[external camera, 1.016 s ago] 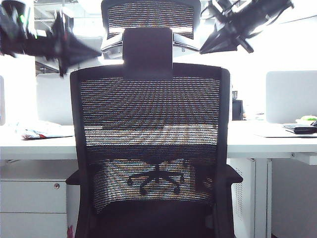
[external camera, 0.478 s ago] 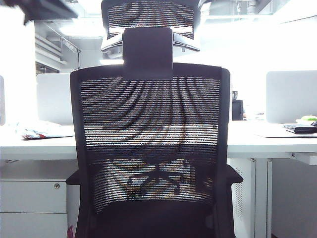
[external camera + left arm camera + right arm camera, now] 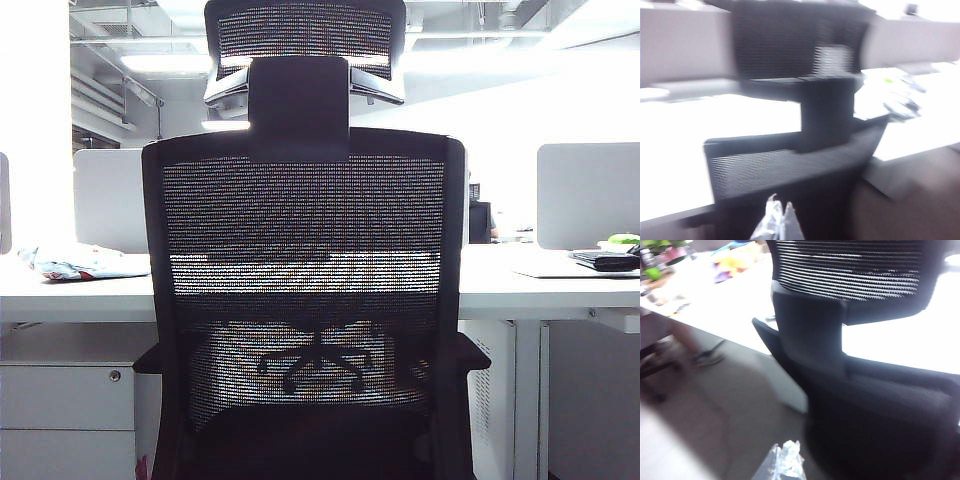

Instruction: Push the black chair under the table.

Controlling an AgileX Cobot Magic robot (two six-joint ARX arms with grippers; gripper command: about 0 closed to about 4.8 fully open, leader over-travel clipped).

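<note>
**Chair at the desk edge, both grippers above and behind it**

In your exterior view, the black chair [image 3: 303, 300] fills the middle of the frame, its mesh back turned toward the camera and its armrests level with the edge of the table [image 3: 545, 285]. Through the mesh you can see the tabletop and another chair's star base below it. A white drawer cabinet [image 3: 65, 410] sits under the table on the left, a crumpled bag [image 3: 75, 262] lies on top, and dark items [image 3: 605, 258] rest at the far right. Neither arm shows here.

Only your wrist views show the grippers. The left gripper [image 3: 777, 222] hangs just behind the top of the chair back, fingertips pressed together, holding nothing; this view is blurred. The right gripper [image 3: 786, 460] hangs near the chair, below the headrest bracket [image 3: 810, 330], over the floor; its jaws are shut on nothing.
</note>
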